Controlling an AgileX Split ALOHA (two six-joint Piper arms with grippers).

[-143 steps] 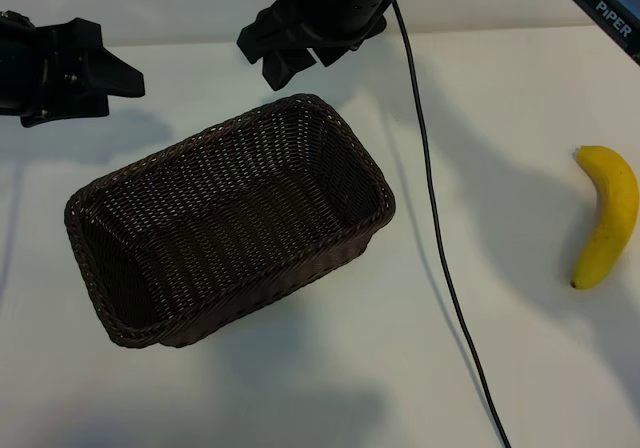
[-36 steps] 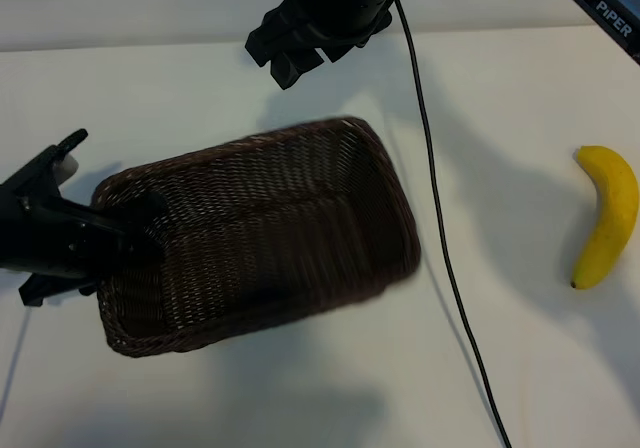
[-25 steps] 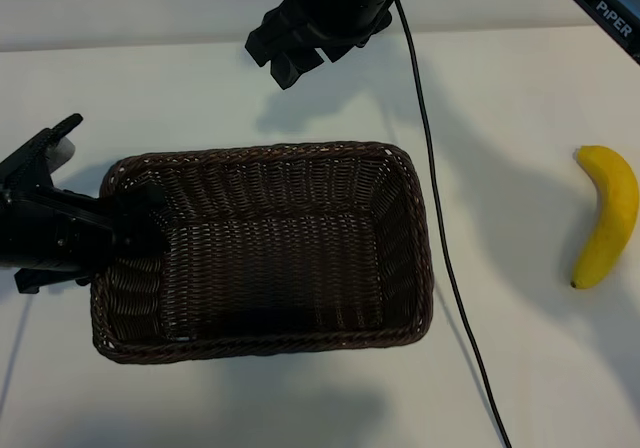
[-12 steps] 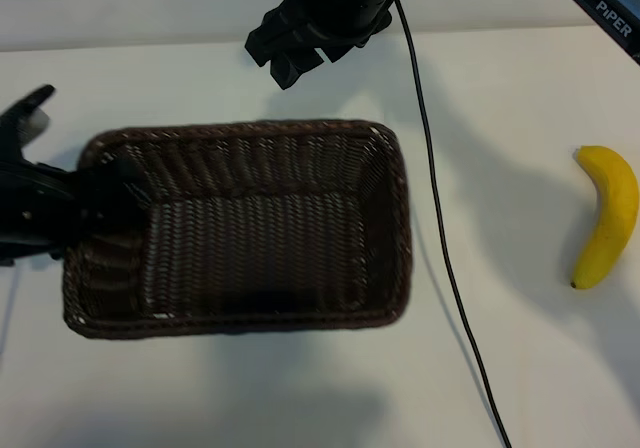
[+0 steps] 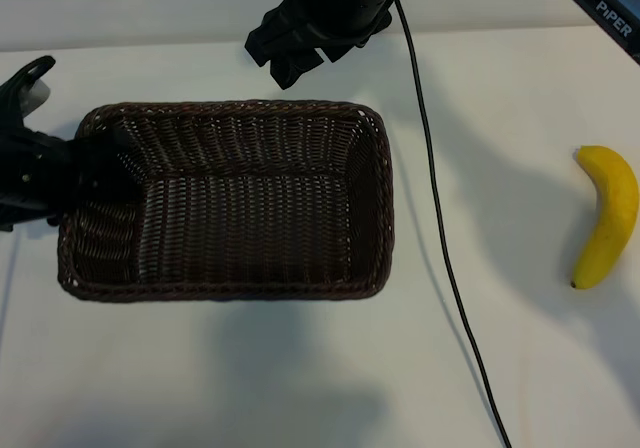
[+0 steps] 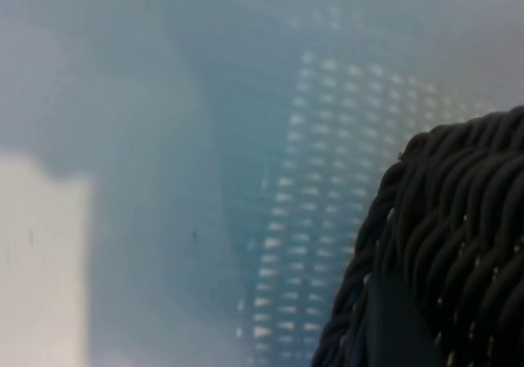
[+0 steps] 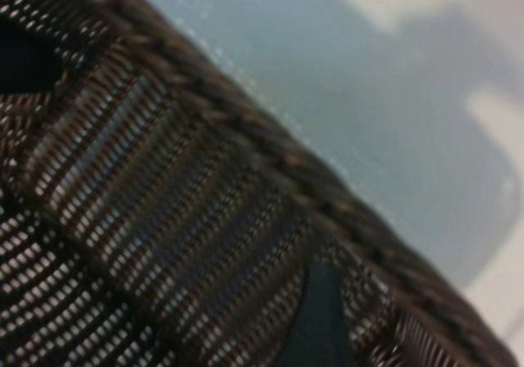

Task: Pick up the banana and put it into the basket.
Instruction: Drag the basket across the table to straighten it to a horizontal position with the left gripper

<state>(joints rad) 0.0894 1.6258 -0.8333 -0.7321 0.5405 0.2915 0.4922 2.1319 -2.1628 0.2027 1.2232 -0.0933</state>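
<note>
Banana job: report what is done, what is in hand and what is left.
Done: nothing yet; the banana lies untouched on the table, far from the basket. In hand: the left claw grips the basket's short end. Left: the idle right claw must fetch and drop the banana in.

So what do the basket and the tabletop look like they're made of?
Basket: dark-brown woven wicker, real or synthetic I cannot tell; braided rim, open weave with light showing through in the right wrist view. Tabletop: smooth, matte white surface, possibly laminate; soft shadows, no glare.
</note>
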